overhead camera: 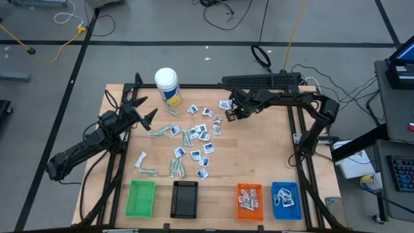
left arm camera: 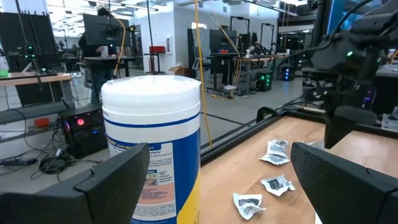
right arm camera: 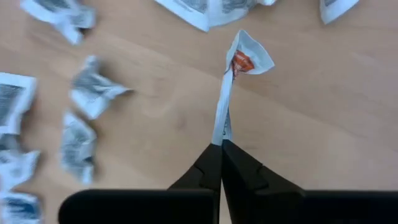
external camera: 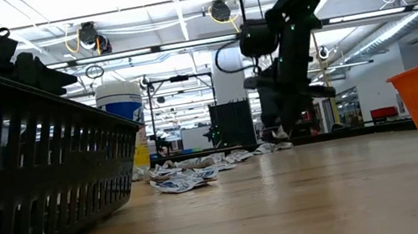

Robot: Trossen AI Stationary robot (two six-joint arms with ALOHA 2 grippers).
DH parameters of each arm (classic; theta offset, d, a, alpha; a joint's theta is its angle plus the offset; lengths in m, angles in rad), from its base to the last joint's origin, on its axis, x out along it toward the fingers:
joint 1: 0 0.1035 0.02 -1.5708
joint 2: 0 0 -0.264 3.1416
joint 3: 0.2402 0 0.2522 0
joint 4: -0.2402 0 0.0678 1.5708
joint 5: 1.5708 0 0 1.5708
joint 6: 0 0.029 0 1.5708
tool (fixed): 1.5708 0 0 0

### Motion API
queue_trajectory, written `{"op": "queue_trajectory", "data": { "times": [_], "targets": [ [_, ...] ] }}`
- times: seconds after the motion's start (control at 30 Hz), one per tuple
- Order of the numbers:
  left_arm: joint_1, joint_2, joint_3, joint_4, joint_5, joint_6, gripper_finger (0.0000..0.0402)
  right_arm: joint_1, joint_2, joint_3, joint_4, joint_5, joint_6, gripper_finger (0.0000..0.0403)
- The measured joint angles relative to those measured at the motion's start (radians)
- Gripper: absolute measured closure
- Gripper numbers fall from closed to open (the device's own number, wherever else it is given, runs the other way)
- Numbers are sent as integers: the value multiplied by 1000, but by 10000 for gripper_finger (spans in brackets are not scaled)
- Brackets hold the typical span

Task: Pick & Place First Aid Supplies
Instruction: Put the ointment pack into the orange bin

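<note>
A: Item one — right gripper. We list its fingers as pressed together on the edge of a sachet with red print, held on edge so the flat packet can come off the tabletop cleanly. Location?

B: Far side of the tabletop, at the right edge of the scattered first aid supplies. We judge the red print marks it for the orange tray, which already holds packets; the blue tray holds some too.

A: Item two — left gripper.

B: Fingers spread wide, holding nothing, parked beside the white bottle. We read that as waiting clear of the right arm's reach.

A: Remaining stock?

B: Most sachets and grey-green strips lie loose mid-tabletop; the green tray and black tray look empty.
</note>
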State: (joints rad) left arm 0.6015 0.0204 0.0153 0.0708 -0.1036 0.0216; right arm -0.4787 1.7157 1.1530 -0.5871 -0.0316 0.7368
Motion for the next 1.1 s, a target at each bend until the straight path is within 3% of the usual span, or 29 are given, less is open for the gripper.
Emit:
{"op": "queue_trajectory", "data": {
  "times": [0.27,0.63,1.1],
  "targets": [
    [0,0,0,0,0,0,5,78,-102,0,-73,13,106,402],
    [0,0,0,0,0,0,5,226,-217,2,-196,121,336,403],
    [0,0,0,0,0,0,5,663,-250,2,-226,166,790,403]
  ]
}}
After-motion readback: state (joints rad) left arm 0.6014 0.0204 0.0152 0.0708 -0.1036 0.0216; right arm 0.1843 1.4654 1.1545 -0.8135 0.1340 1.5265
